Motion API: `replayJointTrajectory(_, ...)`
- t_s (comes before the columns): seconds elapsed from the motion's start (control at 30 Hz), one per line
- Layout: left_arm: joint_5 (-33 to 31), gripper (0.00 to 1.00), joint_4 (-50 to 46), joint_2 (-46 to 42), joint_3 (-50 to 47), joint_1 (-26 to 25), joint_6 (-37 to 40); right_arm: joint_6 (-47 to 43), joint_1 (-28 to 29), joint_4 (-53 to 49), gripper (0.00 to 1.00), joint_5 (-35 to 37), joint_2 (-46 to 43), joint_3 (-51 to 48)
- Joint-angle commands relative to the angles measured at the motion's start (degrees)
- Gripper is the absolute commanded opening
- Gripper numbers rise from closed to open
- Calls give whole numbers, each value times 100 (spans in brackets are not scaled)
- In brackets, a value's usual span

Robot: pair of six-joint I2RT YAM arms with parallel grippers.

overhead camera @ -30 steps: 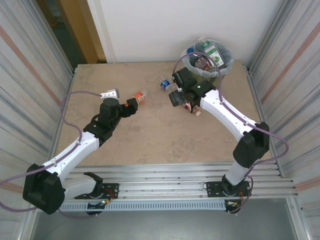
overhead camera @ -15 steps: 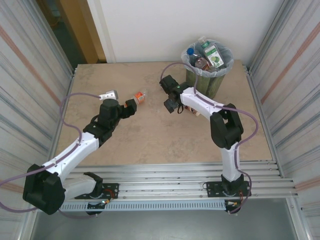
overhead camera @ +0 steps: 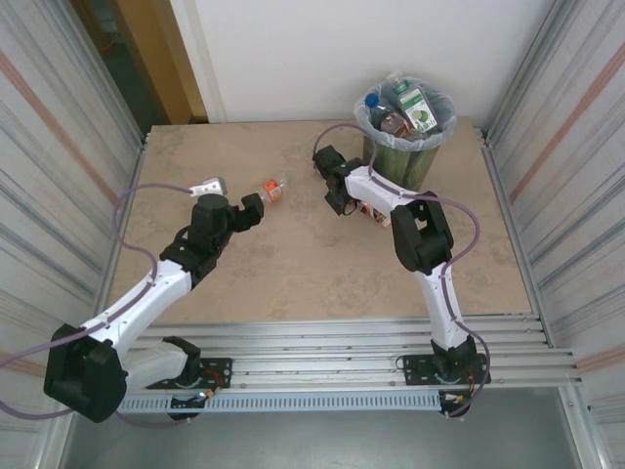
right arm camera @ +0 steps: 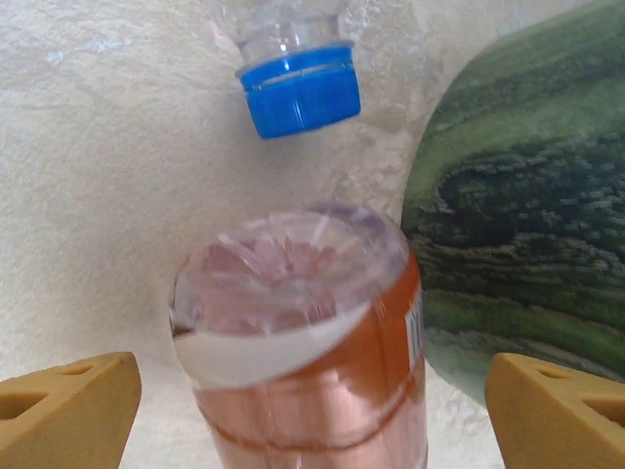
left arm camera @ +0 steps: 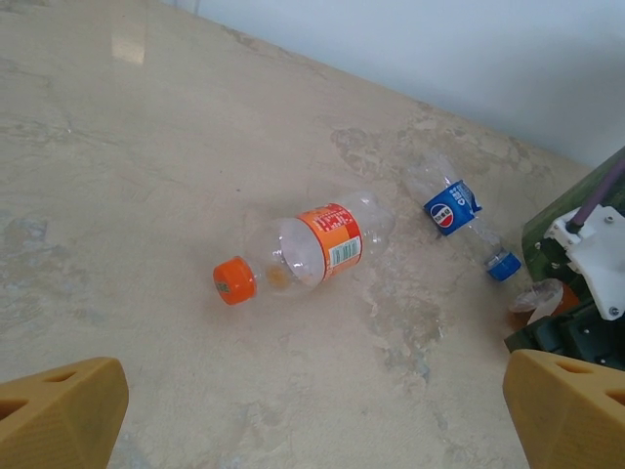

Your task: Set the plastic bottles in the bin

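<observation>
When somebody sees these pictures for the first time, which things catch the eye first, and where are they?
The round dark green bin, stuffed with crushed plastic bottles above its rim, stands at the far right of the beige table. A clear plastic bottle with orange cap and label lies on its side before the open left end effector. A brownish plastic bottle sits between the fingers of the open right end effector, beside the bin.
</observation>
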Motion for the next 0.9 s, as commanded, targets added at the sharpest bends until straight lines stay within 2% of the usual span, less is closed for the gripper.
replayJointTrajectory(0.0, -61, 99, -50, -131, -58, 45, -85, -196, -44, -5, 87, 126, 166, 289)
replayJointTrajectory(0.33, -21, 99, -48, -94, -37, 62, -117, -62, -149, -132, 78, -243, 376, 332)
replayJointTrajectory(0.5, -43, 99, -68, -86, -44, 63, -138, 59, -197, -187, 70, -422, 305, 175)
replayJointTrajectory(0.7, -42, 99, -70, -88, -61, 63, -176, 148, -96, -166, 53, -355, -48, -234)
replayJointTrajectory(0.87, -38, 99, -77, -88, -61, 63, -173, 190, 138, -172, 49, -117, -578, -497)
